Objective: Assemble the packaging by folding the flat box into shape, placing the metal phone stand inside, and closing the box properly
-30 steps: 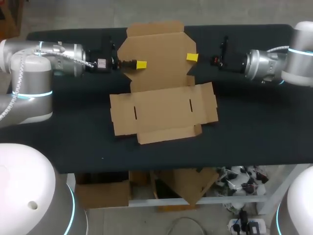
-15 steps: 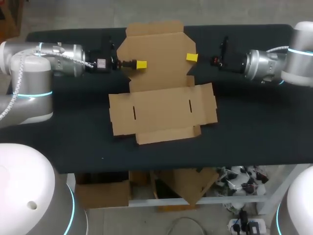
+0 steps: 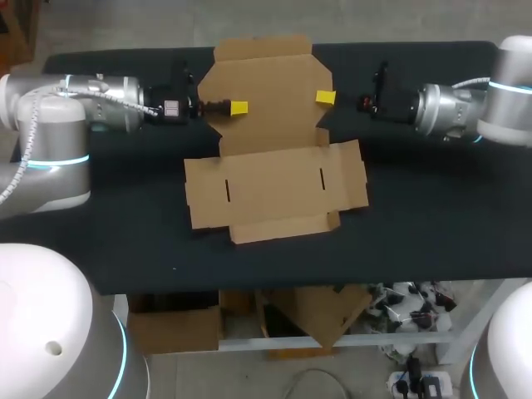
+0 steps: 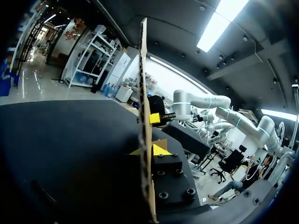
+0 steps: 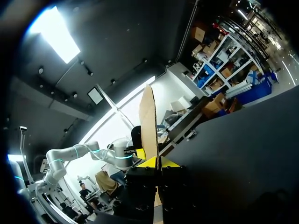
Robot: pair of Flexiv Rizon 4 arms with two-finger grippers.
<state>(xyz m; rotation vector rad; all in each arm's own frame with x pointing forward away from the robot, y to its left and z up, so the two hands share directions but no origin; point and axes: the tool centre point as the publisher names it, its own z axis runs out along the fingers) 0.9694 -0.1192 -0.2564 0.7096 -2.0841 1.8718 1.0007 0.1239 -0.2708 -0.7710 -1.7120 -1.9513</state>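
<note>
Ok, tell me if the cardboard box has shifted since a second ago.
Yes, slightly: the cardboard box slid a little toward the head view's left, judged against the table and its front edge.

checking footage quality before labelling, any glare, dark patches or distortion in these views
Head view: even light, the cardboard box clear against the dark table, no glare. Left wrist view: fisheye bending, a blown-out ceiling light, table nearly black. Right wrist view: same bending and glare, box edge-on.

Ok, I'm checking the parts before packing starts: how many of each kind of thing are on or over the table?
flat cardboard box: 1
tools: 2, the left tool and the right tool, each clamped on the box's rear flap
metal phone stand: 0 in view
Total: 3
</note>
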